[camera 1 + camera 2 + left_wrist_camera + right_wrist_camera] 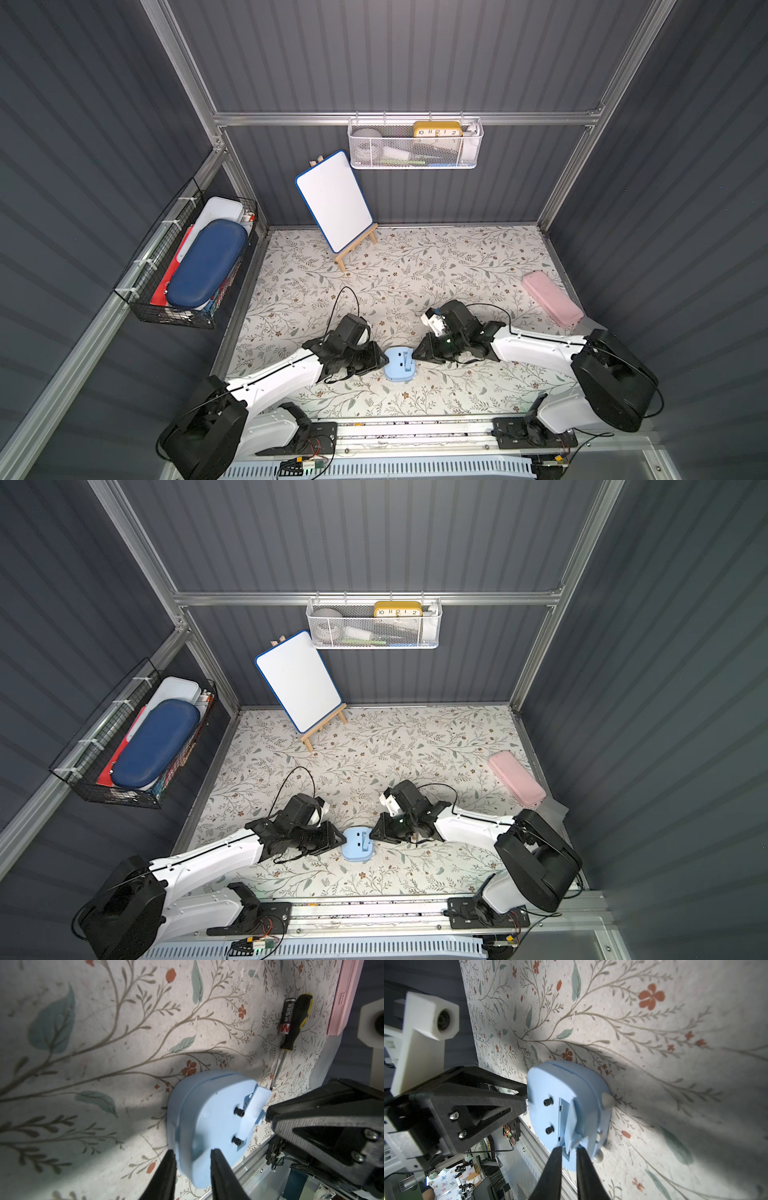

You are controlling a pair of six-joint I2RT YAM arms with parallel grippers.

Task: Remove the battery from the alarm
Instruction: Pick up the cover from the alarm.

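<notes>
The pale-blue alarm [399, 365] [356, 845] lies face down on the flowered table near its front edge. Its back, with two black knobs, shows in both wrist views [207, 1109] [564, 1088]. A battery cover [571, 1122] [256, 1103] stands up from the back. My left gripper [192, 1150] [382, 361] is shut on the alarm's rim, one finger on each side. My right gripper [570, 1147] [413, 355] is shut on the cover's tip. The battery [287, 1015] lies loose on the table beside a screwdriver [297, 1020]. Both top views hide it.
A pink case [552, 297] [345, 995] lies at the right edge of the table. An easel with a whiteboard [334, 199] stands at the back. A white wall basket [469, 160] holds a yellow clock [437, 129]. A black basket [145, 291] hangs on the left wall.
</notes>
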